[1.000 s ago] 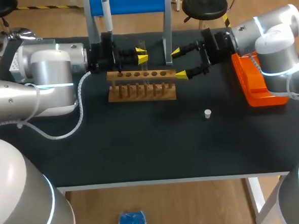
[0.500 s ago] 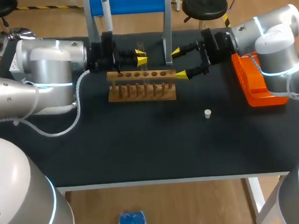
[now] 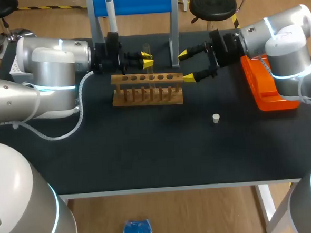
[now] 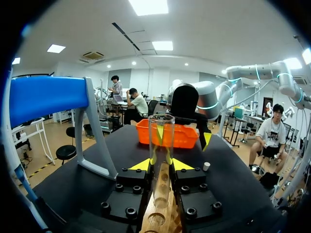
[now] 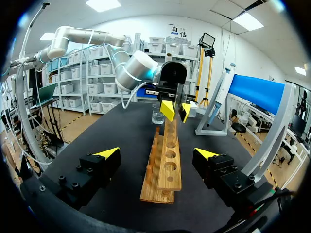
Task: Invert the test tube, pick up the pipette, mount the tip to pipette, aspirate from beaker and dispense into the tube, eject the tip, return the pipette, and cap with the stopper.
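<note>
Left arm (image 3: 50, 75) left of the wooden rack (image 3: 147, 89), silver-grey rounded housings, glowing cyan joint rings, white ribbed cable (image 3: 82, 113), right arm (image 3: 286, 50) right of the rack alike, left gripper (image 4: 161, 165) and right gripper (image 5: 158, 153) black blocks with round screws, yellow wedge fingertips (image 5: 109, 152)

Clear test tube (image 4: 161, 132) upright in left end effector (image 4: 162, 164) over wooden rack (image 3: 147, 89); white stopper (image 3: 216, 118) well apart.
</note>
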Motion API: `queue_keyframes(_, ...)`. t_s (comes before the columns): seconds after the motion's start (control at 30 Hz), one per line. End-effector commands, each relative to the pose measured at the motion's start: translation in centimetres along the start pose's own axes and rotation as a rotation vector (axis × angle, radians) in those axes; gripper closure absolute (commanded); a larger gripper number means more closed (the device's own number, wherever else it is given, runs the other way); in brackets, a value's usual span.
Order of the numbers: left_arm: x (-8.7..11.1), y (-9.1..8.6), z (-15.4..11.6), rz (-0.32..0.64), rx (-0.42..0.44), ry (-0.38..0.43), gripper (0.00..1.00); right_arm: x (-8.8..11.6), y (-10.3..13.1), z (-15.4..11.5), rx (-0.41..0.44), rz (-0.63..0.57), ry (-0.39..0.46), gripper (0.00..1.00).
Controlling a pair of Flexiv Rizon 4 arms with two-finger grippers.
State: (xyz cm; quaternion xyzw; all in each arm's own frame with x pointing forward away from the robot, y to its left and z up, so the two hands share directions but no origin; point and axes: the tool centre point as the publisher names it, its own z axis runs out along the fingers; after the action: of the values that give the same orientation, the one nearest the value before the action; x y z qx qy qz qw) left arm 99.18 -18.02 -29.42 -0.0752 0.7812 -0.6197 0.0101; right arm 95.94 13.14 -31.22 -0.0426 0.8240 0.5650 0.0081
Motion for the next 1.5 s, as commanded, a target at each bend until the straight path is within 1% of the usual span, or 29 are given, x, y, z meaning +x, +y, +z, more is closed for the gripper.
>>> queue_keyframes(0.03,0.0,0.3,0.2,-0.007,-0.023,0.011,0.6,-0.1,0.0,-0.1,0.002,0.0,0.004,0.0)
queue_keyframes(0.07,0.0,0.3,0.3,-0.008,-0.03,0.011,0.0,-0.1,0.0,-0.1,0.002,0.0,0.004,0.0)
queue_keyframes(0.33,0.0,0.3,0.2,-0.013,-0.036,0.01,0.0,-0.1,0.0,-0.1,0.002,0.0,0.004,0.0)
queue_keyframes(0.53,0.3,-0.5,-0.8,-0.017,-0.049,-0.01,0.0,-0.1,0.0,-0.1,0.002,0.0,0.004,0.0)
queue_keyframes(0.67,1.1,-2.0,-3.0,-0.02,-0.076,-0.041,0.0,-0.1,0.0,-0.1,0.002,0.0,0.004,0.0)
queue_keyframes(0.73,1.5,-2.8,-4.3,-0.014,-0.11,-0.049,0.0,-0.1,0.0,-0.1,0.002,0.0,0.004,0.0)
queue_keyframes(0.8,2.1,-3.7,-5.9,-0.012,-0.119,-0.063,0.0,-0.1,0.0,-0.1,0.002,0.0,0.004,0.0)
queue_keyframes(0.87,2.8,-4.5,-7.5,-0.012,-0.152,-0.079,0.0,-0.1,0.0,-0.1,0.002,0.0,0.004,0.0)
queue_keyframes(0.9,3.2,-5.0,-8.3,-0.01,-0.143,-0.09,0.0,-0.1,0.0,-0.1,0.002,0.0,0.004,0.0)
queue_keyframes(0.97,3.8,-5.7,-10.1,-0.009,-0.16,-0.119,0.0,-0.1,0.0,-0.1,0.002,0.0,0.004,0.0)
queue_keyframes(1.0,4.1,-6.1,-11.0,-0.009,-0.151,-0.137,0.0,-0.1,0.0,-0.1,0.002,0.0,0.004,0.0)
queue_keyframes(1.1,5.1,-6.8,-13.5,-0.012,-0.16,-0.177,0.0,-0.1,0.0,-0.1,0.002,0.0,0.004,0.0)
queue_keyframes(1.2,6.0,-7.4,-15.5,-0.013,-0.16,-0.215,0.0,-0.1,0.0,-0.1,0.002,0.0,0.004,0.0)
queue_keyframes(1.23,6.3,-7.6,-16.1,-0.012,-0.148,-0.227,0.0,-0.1,0.0,-0.1,0.002,0.0,0.004,0.0)
queue_keyframes(1.27,6.5,-7.6,-16.6,-0.014,-0.157,-0.24,0.0,-0.1,0.0,-0.1,0.002,0.0,0.004,0.0)
queue_keyframes(1.33,6.9,-7.9,-17.3,-0.014,-0.13,-0.255,0.0,-0.1,0.0,-0.1,0.002,0.0,0.004,0.0)
queue_keyframes(1.4,7.3,-7.6,-18.3,-0.031,-0.157,-0.281,0.0,-0.1,0.0,-0.1,0.002,0.0,0.004,0.0)
queue_keyframes(1.47,7.8,-7.8,-18.7,-0.033,-0.145,-0.306,0.0,-0.1,0.0,-0.1,0.002,0.0,0.004,0.0)
queue_keyframes(1.5,7.8,-7.8,-18.7,-0.033,-0.145,-0.306,0.0,-0.1,0.0,-0.1,0.002,0.0,0.004,0.0)
